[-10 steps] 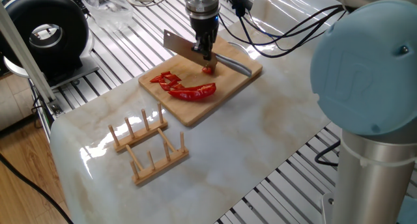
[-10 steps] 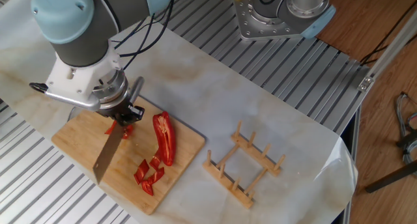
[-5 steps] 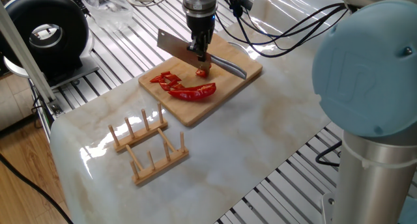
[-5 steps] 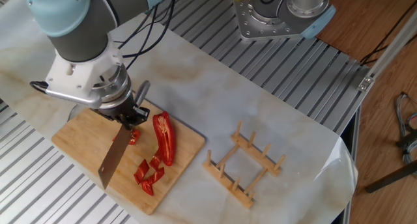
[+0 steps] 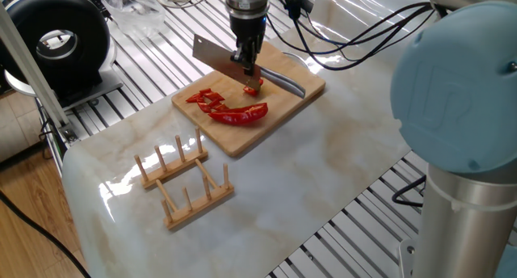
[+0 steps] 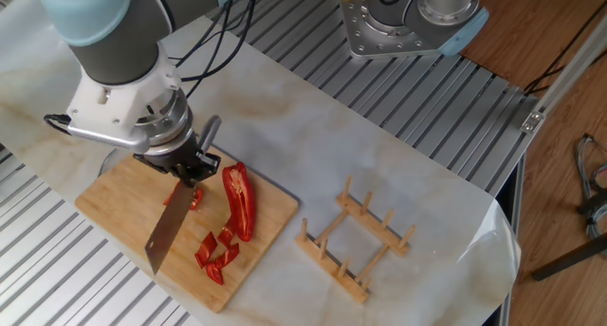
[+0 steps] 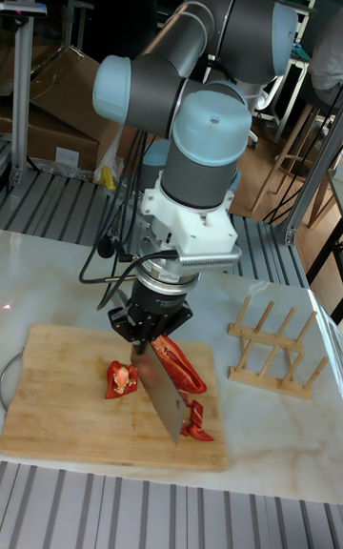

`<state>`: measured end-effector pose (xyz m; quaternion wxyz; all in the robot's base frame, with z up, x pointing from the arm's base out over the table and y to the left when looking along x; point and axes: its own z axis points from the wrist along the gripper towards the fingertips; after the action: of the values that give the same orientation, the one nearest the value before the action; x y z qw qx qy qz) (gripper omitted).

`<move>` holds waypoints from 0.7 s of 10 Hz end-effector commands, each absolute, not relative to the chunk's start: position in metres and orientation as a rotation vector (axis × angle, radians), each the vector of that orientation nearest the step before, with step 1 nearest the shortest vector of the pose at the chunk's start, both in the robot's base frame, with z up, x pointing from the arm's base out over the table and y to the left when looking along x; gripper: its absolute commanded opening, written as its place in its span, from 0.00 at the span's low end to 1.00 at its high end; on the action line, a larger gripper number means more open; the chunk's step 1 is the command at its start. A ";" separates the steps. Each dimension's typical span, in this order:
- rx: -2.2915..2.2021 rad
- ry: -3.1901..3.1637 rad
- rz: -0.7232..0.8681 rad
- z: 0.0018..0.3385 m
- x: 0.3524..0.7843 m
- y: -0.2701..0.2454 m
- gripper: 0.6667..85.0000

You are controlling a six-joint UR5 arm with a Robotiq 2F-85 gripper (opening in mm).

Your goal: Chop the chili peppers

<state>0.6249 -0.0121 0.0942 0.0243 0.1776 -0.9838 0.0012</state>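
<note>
Bright, even overhead light; all views sharp. White glare streaks the glossy marble tabletop [image 5: 323, 157] and metal slats [image 5: 145, 48]. Shadows under the dish rack [image 6: 356, 241] are soft; the tall view's background is dimmer

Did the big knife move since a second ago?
Yes. The knife moved above the cutting board toward the long chili pepper, away from the board's outer edge.
</note>
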 end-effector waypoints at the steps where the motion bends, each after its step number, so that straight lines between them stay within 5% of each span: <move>1: 0.411 -3.065 0.037 0.097 0.627 -0.016 0.01; 7: 0.276 -3.068 0.095 0.092 0.644 -0.015 0.01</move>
<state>0.6341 -0.0158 0.0966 0.0305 0.1127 -0.9928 0.0257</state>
